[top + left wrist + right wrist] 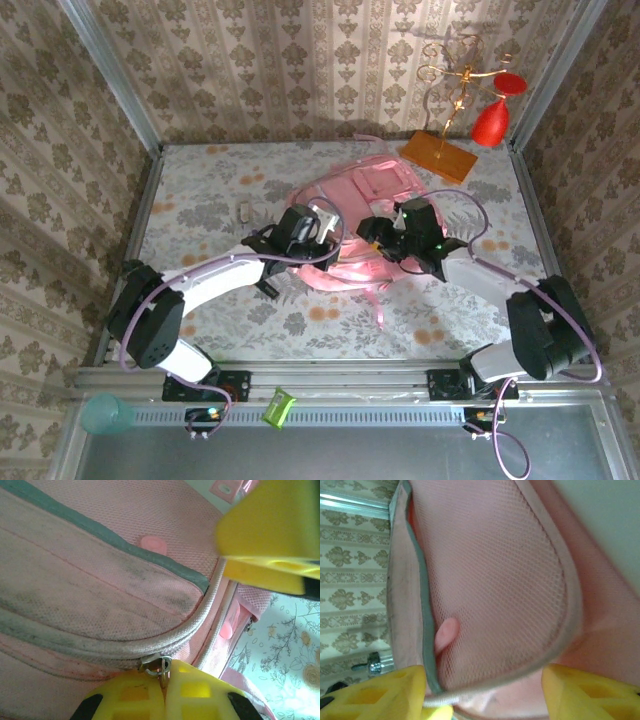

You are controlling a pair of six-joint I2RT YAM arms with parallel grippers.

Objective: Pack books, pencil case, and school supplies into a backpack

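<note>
now the left gripper (162, 692) pinches the zip pull (156, 664) on the backpack (100, 555), zip track (201, 614) curving up-right from it, while the right gripper (487, 692) straddles fabric, jaws spread.

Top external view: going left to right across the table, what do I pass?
Small pale object → left gripper → right gripper → orange stand base → red ornament. The backpack spans both grippers, so left unplaced.

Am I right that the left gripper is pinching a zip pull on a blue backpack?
Not quite: the backpack is pink, not blue, as the left wrist view shows. The left gripper is indeed pinching a zip pull on it.
</note>
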